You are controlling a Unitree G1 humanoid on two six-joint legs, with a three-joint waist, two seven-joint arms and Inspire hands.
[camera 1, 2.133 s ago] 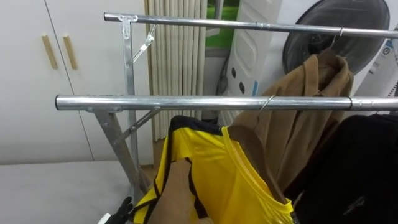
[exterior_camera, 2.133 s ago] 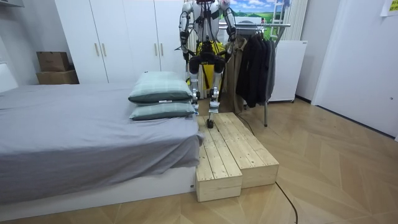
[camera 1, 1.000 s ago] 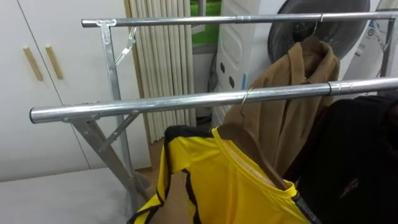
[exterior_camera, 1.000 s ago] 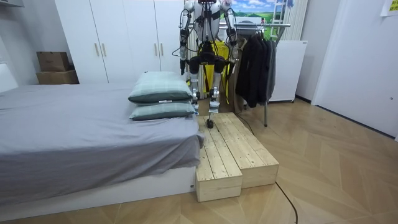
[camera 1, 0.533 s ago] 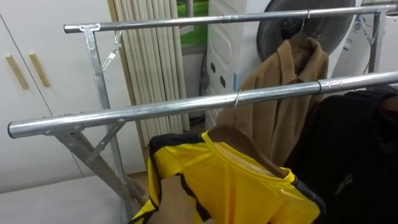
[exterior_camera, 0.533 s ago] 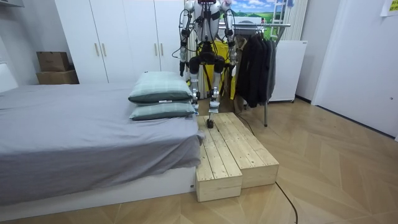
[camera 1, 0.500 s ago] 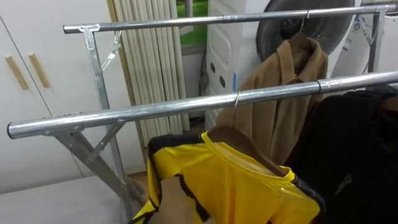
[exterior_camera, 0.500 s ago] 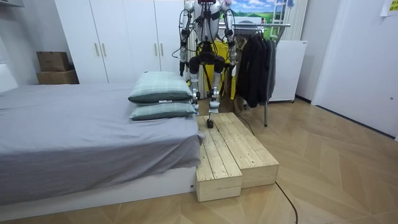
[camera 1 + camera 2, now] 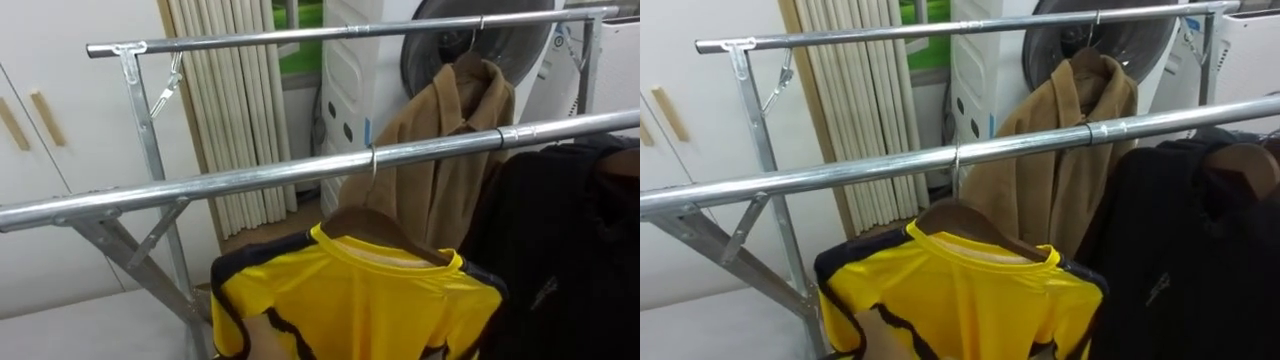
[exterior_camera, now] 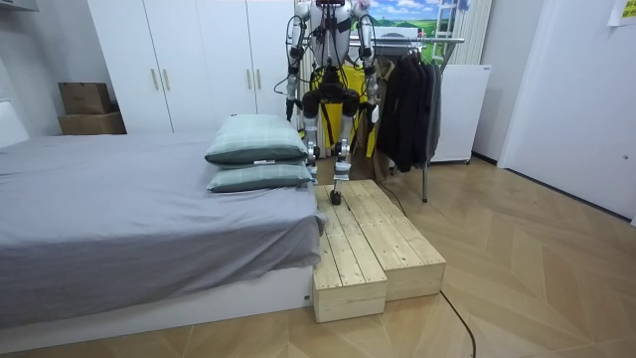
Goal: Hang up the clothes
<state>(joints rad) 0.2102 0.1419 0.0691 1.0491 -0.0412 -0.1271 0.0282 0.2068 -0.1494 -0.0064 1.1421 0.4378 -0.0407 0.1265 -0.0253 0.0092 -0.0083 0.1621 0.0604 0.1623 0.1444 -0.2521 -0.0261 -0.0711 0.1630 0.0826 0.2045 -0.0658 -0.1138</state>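
- The yellow shirt (image 9: 360, 300), trimmed in black at shoulders and sleeves, hangs on a wooden hanger (image 9: 385, 230); the hanger's metal hook is over the near rail (image 9: 250, 180) of the clothes rack, so the shirt is on the rack and in neither hand
- A tan patch shows at the shirt's lower left edge in the eye views; I cannot tell what it is
- Just beside the shirt on the robot's right, black garments (image 9: 570, 240) hang from the same rail, one on a wooden hanger of its own (image 9: 1243, 160)
- Behind the shirt, a tan coat (image 9: 445, 150) hangs from the far rail (image 9: 300, 33), which is higher than the near one
- Past the rack stand a pale pleated curtain (image 9: 225, 110), a white wardrobe (image 9: 60, 60) with wooden handles, and a white appliance with a dark round front (image 9: 505, 45)
- In the room view the robot stands upright facing the rack, at the far end of a wooden platform (image 10: 368, 244); the left robot hand (image 10: 290, 101) and the right robot hand (image 10: 376, 96) hang low by its hips, too small to tell whether the fingers are straight or curled
- A bed (image 10: 119, 219) with a grey cover and two stacked pillows (image 10: 256, 154) lies on the room view's left
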